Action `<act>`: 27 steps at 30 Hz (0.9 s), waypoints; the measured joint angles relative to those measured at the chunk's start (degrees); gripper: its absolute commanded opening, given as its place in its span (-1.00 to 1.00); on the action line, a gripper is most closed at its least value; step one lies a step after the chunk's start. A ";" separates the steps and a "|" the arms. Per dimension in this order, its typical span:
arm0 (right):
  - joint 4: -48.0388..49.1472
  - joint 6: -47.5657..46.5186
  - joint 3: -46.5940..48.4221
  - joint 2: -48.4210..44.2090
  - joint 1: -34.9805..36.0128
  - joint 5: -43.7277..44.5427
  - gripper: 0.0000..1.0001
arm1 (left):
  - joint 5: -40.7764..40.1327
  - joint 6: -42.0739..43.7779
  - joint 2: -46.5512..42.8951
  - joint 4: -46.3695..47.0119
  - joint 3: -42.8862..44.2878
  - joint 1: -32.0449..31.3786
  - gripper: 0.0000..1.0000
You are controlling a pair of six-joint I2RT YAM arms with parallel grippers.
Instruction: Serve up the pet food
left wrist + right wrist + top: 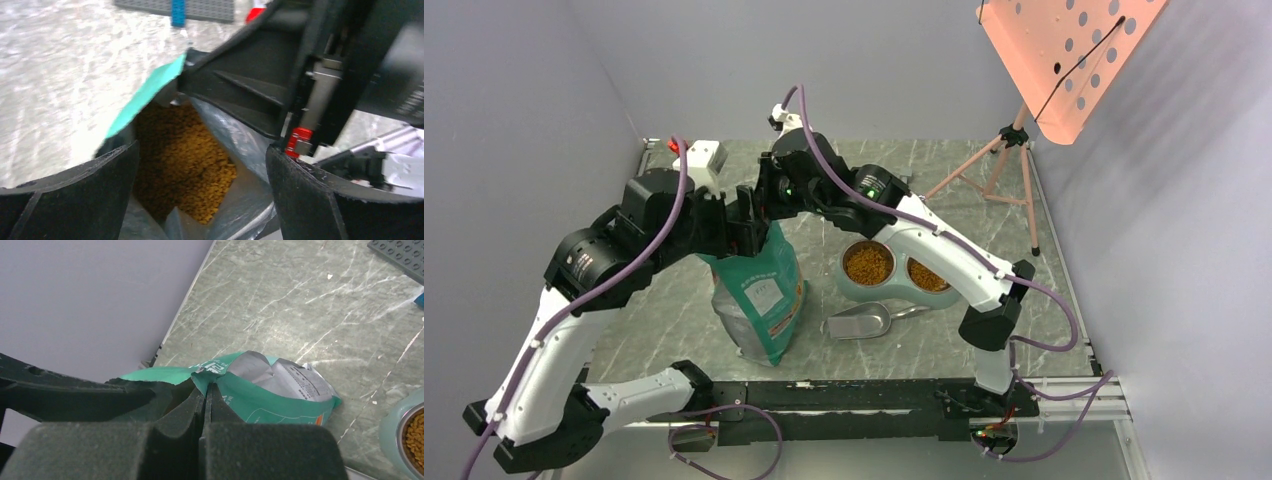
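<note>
The teal-and-white pouch [762, 290] stands upright left of the middle, its mouth open. In the left wrist view orange-brown pet food [185, 160] fills the pouch [150, 92]. My left gripper [202, 175] is open, its fingers [75, 195] astride the pouch mouth; in the top view it [736, 228] is at the pouch top. My right gripper [206, 387] is shut on the pouch's top rim [225, 367]; from above it [762, 205] is just behind the pouch. The grey-green twin dish [894, 292] holds pet food in both bowls [869, 263]. The metal scoop [861, 322] lies empty in front of it.
A pink perforated stand [1064, 50] on a tripod [1014, 165] is at the back right. A white camera mount sits on my left gripper. A grey studded plate [400, 252] lies on the marbled table. Walls close in left and right.
</note>
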 measured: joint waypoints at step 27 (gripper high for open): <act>0.76 -6.51 -6.54 -4.83 -5.92 -11.34 -1.00 | 11.98 -9.90 -24.68 12.63 -12.76 1.14 0.06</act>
